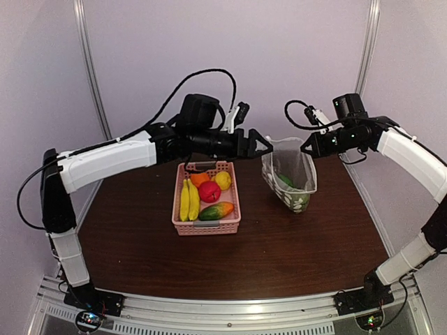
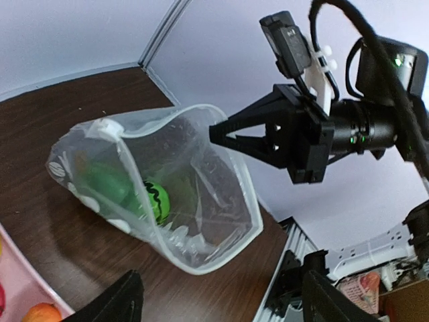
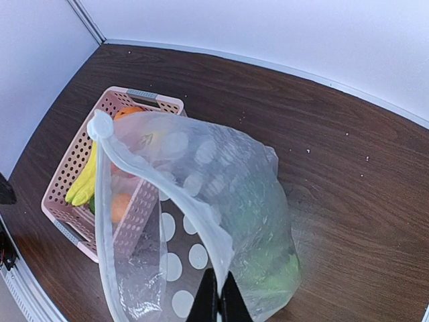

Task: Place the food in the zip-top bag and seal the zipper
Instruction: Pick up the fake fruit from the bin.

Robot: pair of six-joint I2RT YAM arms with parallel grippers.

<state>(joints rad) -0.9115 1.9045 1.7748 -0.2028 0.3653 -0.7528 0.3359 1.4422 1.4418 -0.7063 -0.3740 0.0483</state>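
Right tool [image 3: 214, 290] pinches the bag [image 3: 201, 181] rim; left tool [image 1: 264, 145] is wide, empty. Bag looks soft, light, slippery: grab its rim.

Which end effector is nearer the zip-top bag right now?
Right. The right end effector is pinching the rim of the zip-top bag; the left end effector hangs open to the bag's left, not touching it.

Place: robot test booth, lab-like.
Walls: plain pale panels [image 1: 230, 42] joined by metal posts [image 1: 89, 70], upper half of the top view.
Bench: dark brown table [image 1: 230, 258]; slotted aluminium rail [image 1: 230, 317] along the bottom edge.
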